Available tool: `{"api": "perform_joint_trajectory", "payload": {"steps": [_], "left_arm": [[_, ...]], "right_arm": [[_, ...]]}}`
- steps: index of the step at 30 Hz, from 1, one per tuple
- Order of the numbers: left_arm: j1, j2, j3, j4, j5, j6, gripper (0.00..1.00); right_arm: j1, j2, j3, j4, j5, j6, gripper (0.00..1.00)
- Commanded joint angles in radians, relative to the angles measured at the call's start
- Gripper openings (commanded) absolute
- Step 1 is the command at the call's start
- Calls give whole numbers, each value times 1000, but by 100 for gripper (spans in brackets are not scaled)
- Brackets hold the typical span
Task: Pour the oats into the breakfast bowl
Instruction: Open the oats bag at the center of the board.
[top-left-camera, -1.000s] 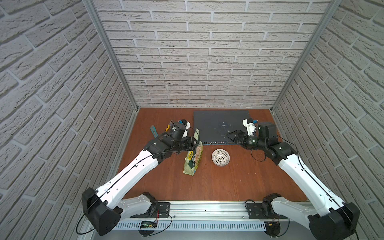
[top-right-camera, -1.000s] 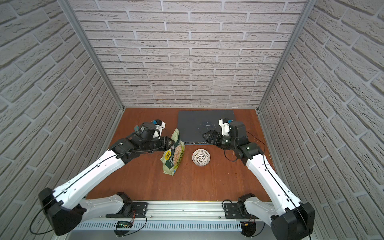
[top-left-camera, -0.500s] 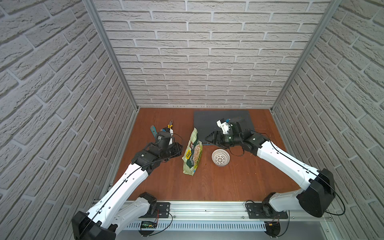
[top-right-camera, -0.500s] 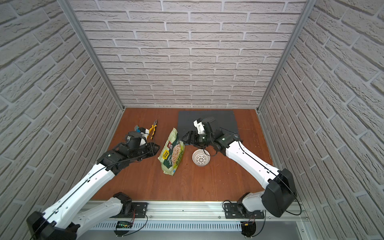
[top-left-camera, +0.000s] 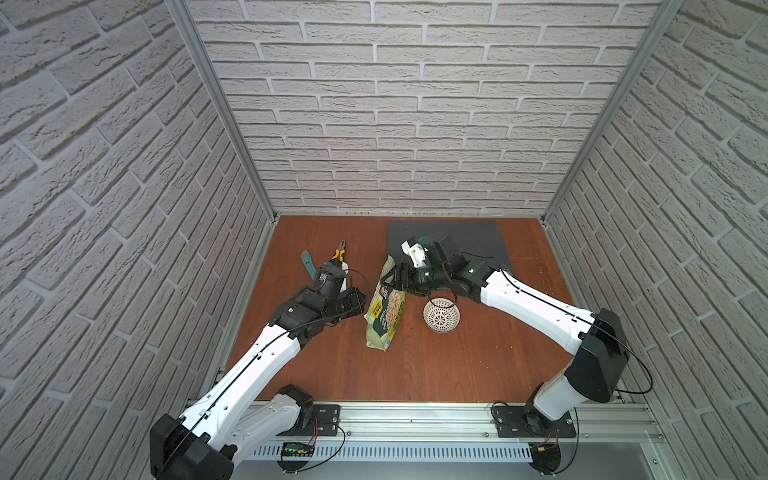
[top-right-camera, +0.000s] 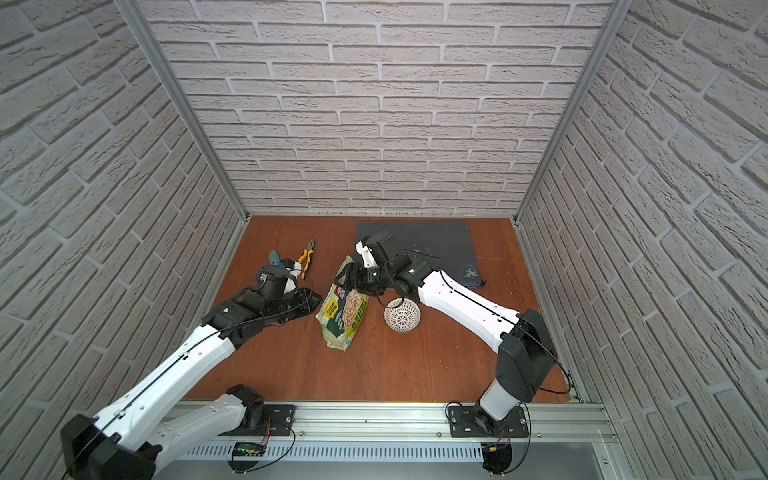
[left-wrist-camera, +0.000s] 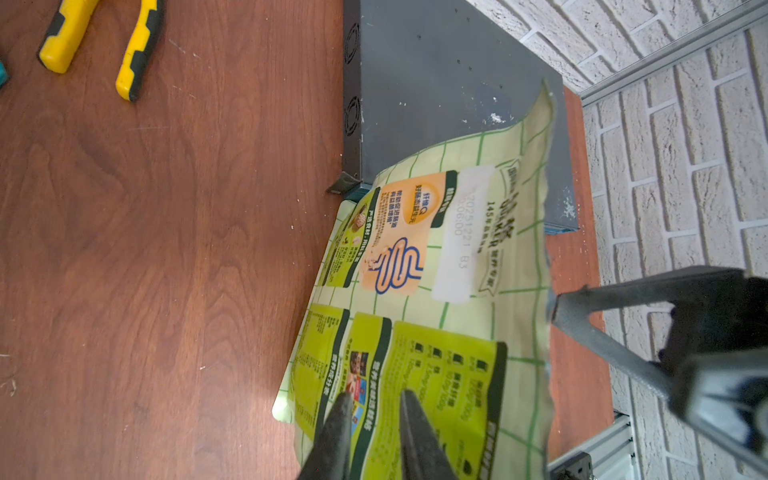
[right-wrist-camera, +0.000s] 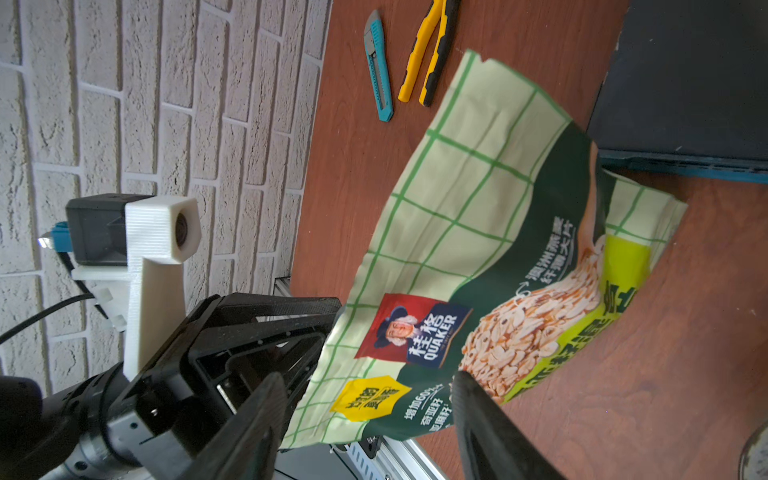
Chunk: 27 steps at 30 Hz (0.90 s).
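Green pouch (top-left-camera: 386, 320) now has right tool (top-left-camera: 390, 282) beside it.

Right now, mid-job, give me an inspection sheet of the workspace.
Surface: wooden tabletop, no spill seen.
Job's things: oat pouch propped up between the arms; breakfast bowl beside it, nothing seen inside.
Clutter: pliers, utility knife, dark grey slab at the back.
Grippers: left gripper jaws narrow at the pouch's side, grip unclear; right gripper open, jaws short of the pouch.
Cables: black wrist cable crosses the bowl's far rim in both top views.
Surroundings: brick-pattern walls, aluminium base rail.
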<state>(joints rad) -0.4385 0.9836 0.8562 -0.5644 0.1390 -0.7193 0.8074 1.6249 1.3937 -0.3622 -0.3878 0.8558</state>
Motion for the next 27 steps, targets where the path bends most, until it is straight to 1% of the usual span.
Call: {"api": "perform_joint_trajectory", "payload": {"steps": [1, 12, 18, 22, 27], "left_arm": [[7, 2, -15, 34, -20, 12, 24], [7, 15, -6, 19, -42, 29, 24], [7, 13, -4, 15, -52, 31, 24], [8, 14, -1, 8, -61, 30, 24], [8, 19, 1, 9, -61, 31, 24]], "right_arm": [[12, 11, 42, -24, 39, -21, 66], [18, 67, 94, -55, 42, -33, 65], [18, 88, 114, -90, 57, -44, 62], [18, 100, 115, -98, 54, -45, 57], [18, 110, 117, -108, 57, -52, 56]]}}
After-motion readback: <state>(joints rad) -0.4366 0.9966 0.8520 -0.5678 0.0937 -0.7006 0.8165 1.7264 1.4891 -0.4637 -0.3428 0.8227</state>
